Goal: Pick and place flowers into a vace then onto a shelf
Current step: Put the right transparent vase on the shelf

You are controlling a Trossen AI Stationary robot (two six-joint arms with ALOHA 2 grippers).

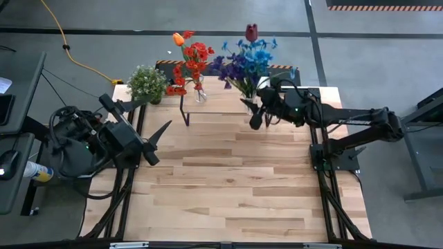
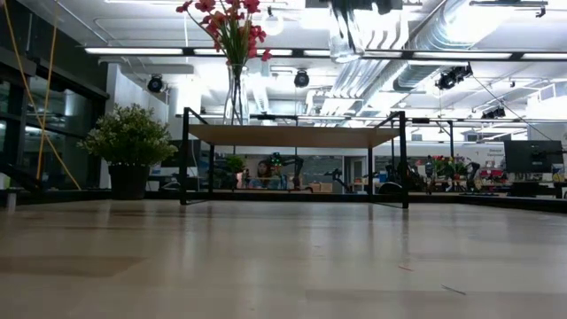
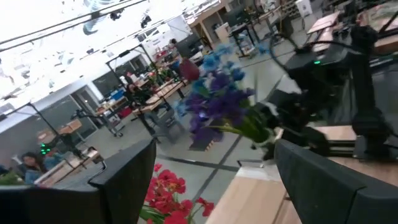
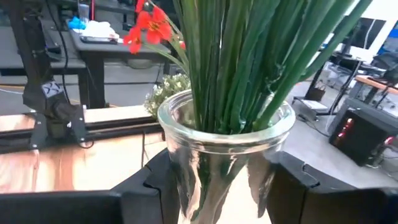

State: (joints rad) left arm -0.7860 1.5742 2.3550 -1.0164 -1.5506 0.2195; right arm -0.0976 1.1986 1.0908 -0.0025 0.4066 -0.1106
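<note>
My right gripper (image 1: 253, 111) is shut on a clear glass vase (image 4: 224, 149). It holds green stems topped by purple and blue flowers and a dark red bud (image 1: 243, 61). In the low view this vase's base (image 2: 345, 40) hangs above the shelf (image 2: 292, 135), over its right half. A second glass vase of red flowers with an orange tulip (image 1: 190, 59) stands by its base on the shelf's left part (image 2: 235, 93). My left gripper (image 1: 158, 142) is open at the table's left side, with nothing between its fingers. My right gripper pinches the glass vase between its two fingers (image 4: 140, 193), one on each side of the wall (image 4: 180, 183) below the flared rim. The fingers come in about level from the table's right side. The vase is upright and lifted clear of the shelf top.
A bushy pale-green potted plant (image 1: 147, 83) stands at the table's far left corner, beside the shelf. The near part of the wooden table (image 1: 228, 194) is bare planks. The room beyond holds benches and other equipment.
</note>
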